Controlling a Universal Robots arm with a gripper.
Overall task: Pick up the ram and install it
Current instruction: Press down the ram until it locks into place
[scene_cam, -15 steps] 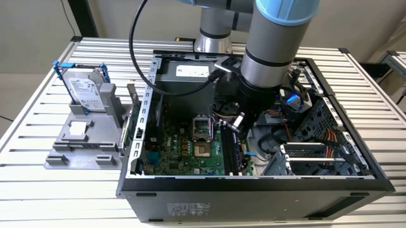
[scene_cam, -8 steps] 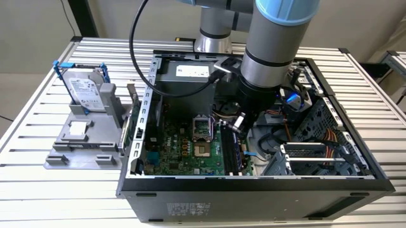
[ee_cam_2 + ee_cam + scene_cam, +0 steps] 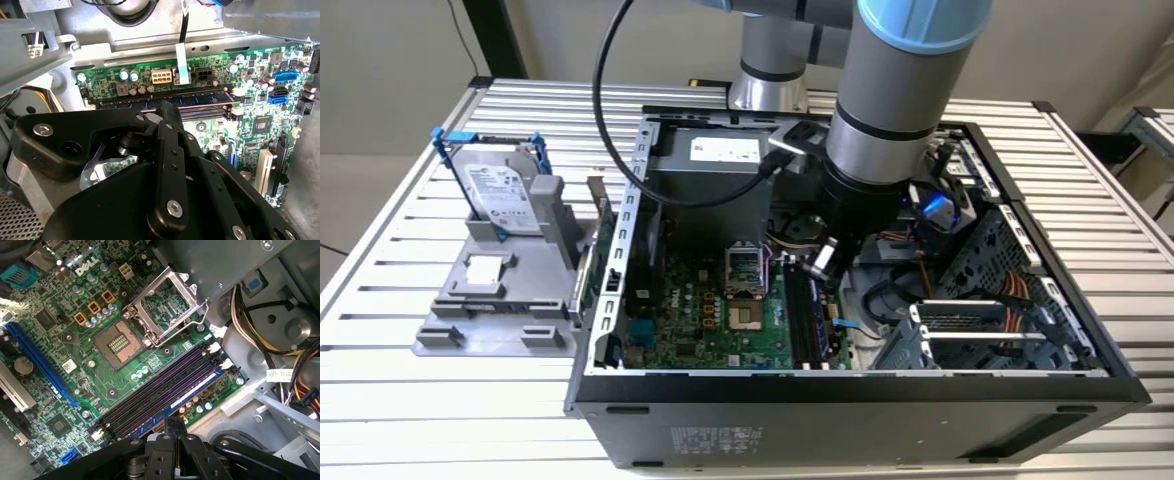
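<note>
Gripper [image 3: 823,258] lowered inside the open computer case [image 3: 854,385] at frame centre of the exterior view, just above the memory slots [image 3: 160,390]; fingers together or apart cannot be told. Ram [image 3: 192,390] seated lengthwise in the outermost slot at lower centre of the first wrist view, also seen in the second wrist view [image 3: 170,101] just beyond the black gripper linkage. Green motherboard [image 3: 707,310] around it. At left on the bench [image 3: 400,380], a hard drive [image 3: 500,195] in a grey holder.
</note>
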